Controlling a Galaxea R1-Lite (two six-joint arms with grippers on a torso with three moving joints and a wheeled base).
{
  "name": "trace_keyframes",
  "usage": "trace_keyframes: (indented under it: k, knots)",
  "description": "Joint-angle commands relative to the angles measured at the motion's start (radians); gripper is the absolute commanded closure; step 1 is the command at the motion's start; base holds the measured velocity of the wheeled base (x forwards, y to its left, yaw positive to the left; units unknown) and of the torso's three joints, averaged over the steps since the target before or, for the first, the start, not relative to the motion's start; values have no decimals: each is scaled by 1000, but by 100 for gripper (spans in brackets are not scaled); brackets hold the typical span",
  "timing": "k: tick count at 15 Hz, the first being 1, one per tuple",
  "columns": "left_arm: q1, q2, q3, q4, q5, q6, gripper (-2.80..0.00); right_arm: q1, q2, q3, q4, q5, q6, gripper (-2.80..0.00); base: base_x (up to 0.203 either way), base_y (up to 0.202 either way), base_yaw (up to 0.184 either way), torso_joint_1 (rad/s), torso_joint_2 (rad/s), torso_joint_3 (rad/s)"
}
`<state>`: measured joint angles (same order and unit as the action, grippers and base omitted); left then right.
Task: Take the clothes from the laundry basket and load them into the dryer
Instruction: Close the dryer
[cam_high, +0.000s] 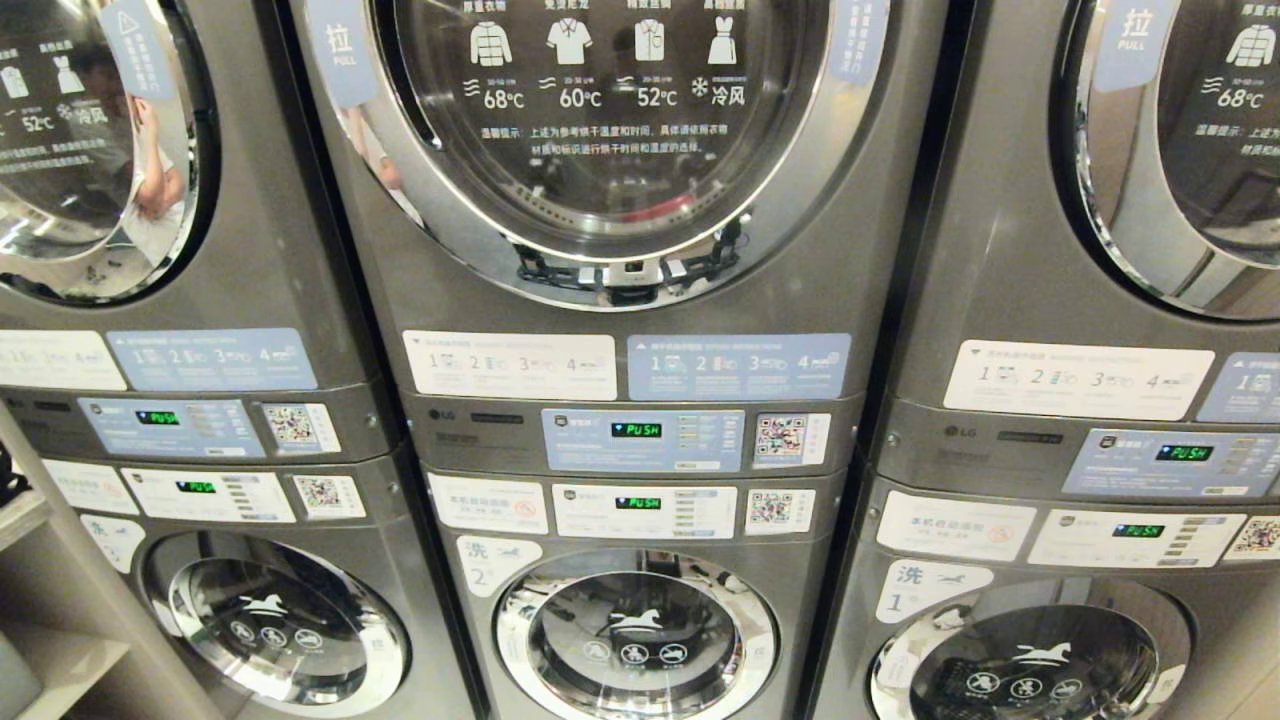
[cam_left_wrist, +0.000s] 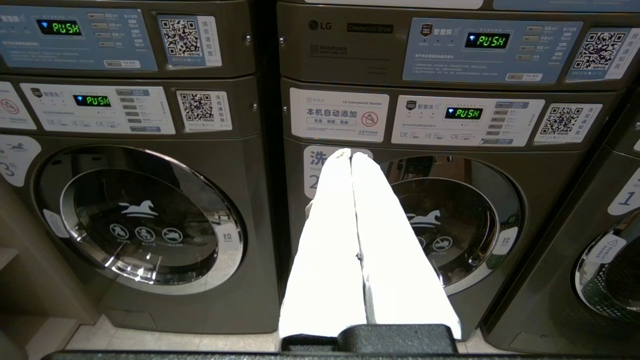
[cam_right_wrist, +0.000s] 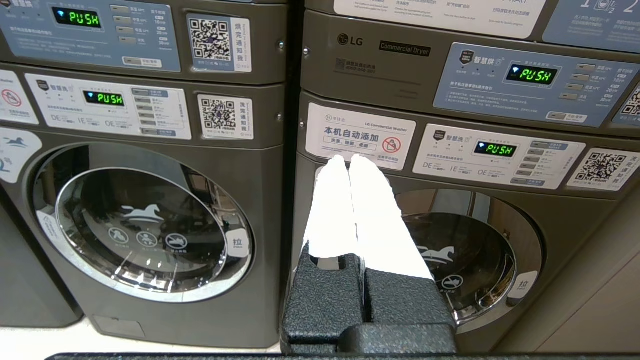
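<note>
Grey steel dryer door at 12 o'clock, closed | basket, clothes out of view | left pincer clenched, empty | right pincer clenched, empty | loading looks unstarted.

**Machines standing on a pale floor**

The pale floor carries a row of grey stacked laundry machines. Taking the middle stack as the landmark, a second stack stands just beside it to the left and a third stack just beside it to the right, each with a round-doored washer below and a dryer above. The bases of the washers meet the floor directly, as the wrist views show. Left of the left-hand stack, a light shelf unit stands close against it.
</note>
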<state>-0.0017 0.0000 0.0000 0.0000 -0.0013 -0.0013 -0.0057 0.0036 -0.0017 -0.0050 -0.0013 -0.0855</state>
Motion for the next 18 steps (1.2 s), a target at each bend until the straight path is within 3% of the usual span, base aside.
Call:
trace_keyframes:
  k: [1, 10, 18]
  knots:
    - [0, -2, -1, 0, 0, 0, 0, 0, -4, 2, 7, 0, 0, 0, 0, 0, 0, 0, 0, 0]
    - [0, -2, 0, 0, 0, -2, 0, 0, -4, 2, 7, -2, 24, 0, 9, 0, 0, 0, -1, 0]
    - [0, -2, 0, 0, 0, -2, 0, 0, -4, 1, 4, -3, 68, 0, 192, 0, 0, 8, 2, 1]
